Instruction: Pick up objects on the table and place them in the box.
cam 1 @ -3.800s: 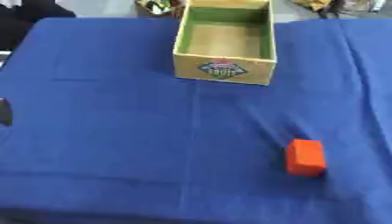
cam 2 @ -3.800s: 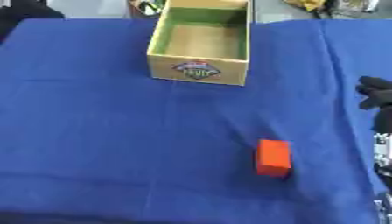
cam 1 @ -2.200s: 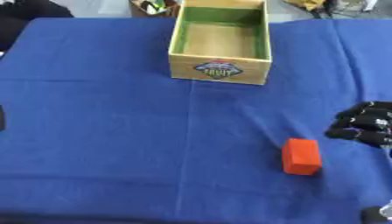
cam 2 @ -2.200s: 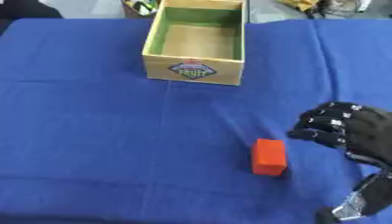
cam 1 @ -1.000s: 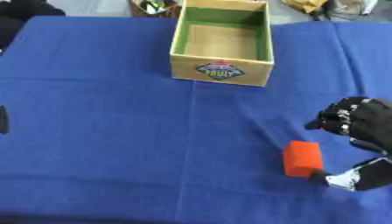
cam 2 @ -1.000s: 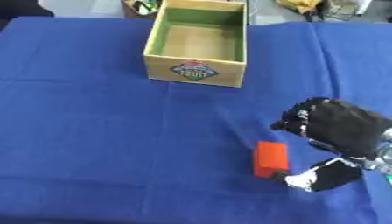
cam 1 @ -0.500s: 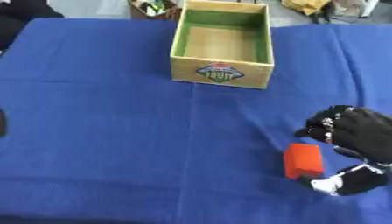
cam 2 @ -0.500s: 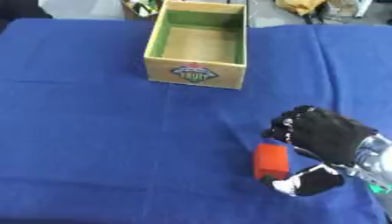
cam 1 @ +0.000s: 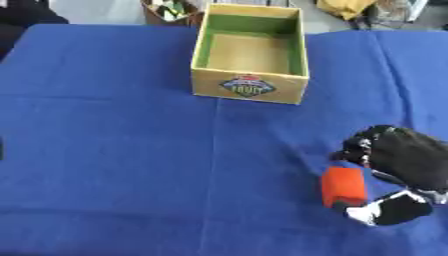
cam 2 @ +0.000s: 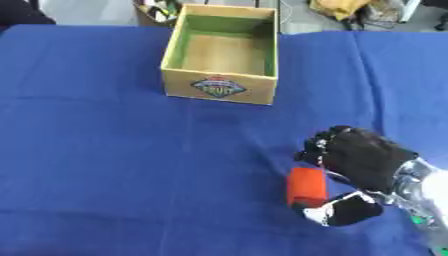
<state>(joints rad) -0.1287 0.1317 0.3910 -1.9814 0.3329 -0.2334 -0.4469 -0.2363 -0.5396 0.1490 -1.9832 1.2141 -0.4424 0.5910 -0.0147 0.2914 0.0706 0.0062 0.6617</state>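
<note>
An orange block (cam 1: 343, 186) lies on the blue cloth at the lower right. My right hand (cam 1: 409, 159) reaches in from the right and cups it. Its curled fingers (cam 2: 320, 148) sit at the block's far end, and the thumb (cam 1: 385, 213) touches its near right corner. The block rests on the cloth. The open cardboard box (cam 1: 251, 87), green inside with a printed label on its front wall, stands at the top centre with nothing in it. Only a dark sliver at the left edge (cam 1: 1, 149) shows of my left arm.
The blue cloth (cam 1: 114, 150) covers the whole table. Cluttered items lie beyond the far edge, behind the box (cam 1: 171, 7) and at the top right (cam 1: 359, 7).
My right hand has slid further left and down over the orange block, with the fingers closing at its far end and the thumb coming against its near corner. The block stays in place.
</note>
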